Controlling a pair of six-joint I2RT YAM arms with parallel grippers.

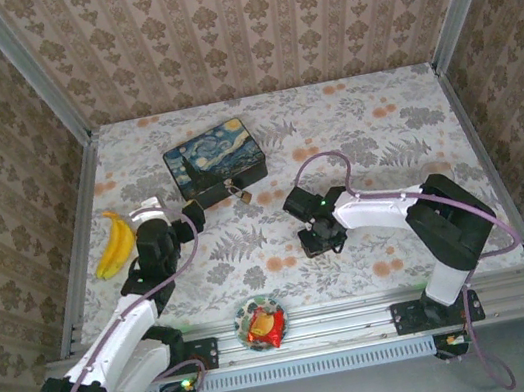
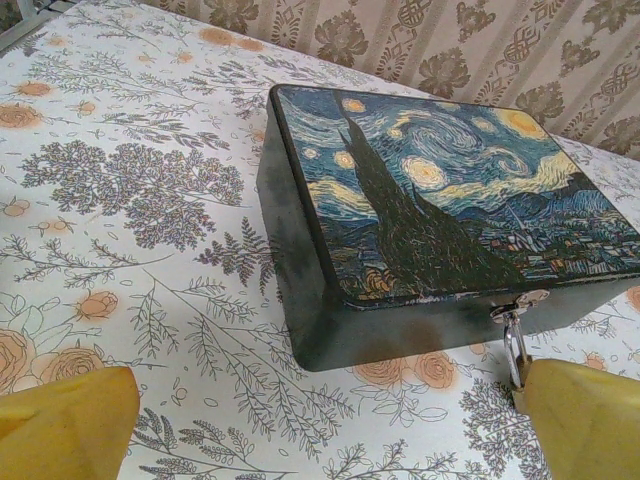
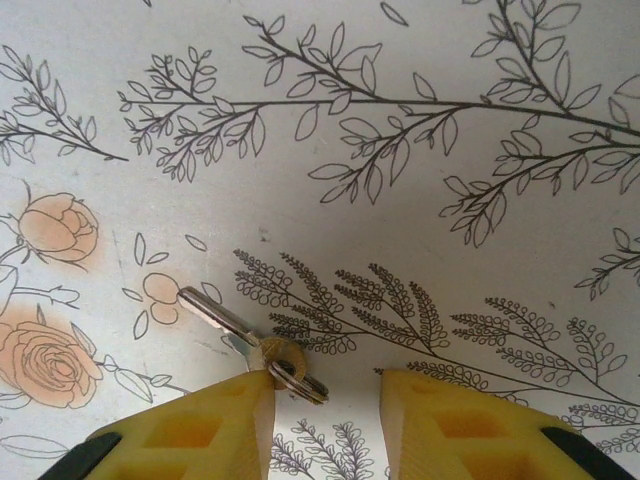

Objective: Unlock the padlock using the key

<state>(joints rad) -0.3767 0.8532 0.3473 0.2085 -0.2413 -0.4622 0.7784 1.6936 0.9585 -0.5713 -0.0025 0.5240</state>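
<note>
Two grippers over a flowered table (image 1: 383, 134): how do they stand, and where is the lock? (DESK)

Both have their fingers apart, clamped on nothing. My left gripper (image 2: 320, 430) faces the tin box (image 2: 440, 200), its lid a painted swirling night sky, shut, contents hidden. The padlock (image 2: 513, 345) hangs from the tin's latch, just ahead of the finger on the right of my left wrist view, which covers its body. (ARM)

And the key? (DESK)

The key (image 3: 225, 318) lies flat on the table just ahead of my right gripper (image 3: 327, 400), its ring against the tip of the finger on the left of that wrist view. Behind both grippers, a small bowl (image 1: 241, 322) holds a red-and-yellow packet (image 1: 265, 327). A banana (image 1: 115, 244) lies left of my left gripper. (ARM)
</note>
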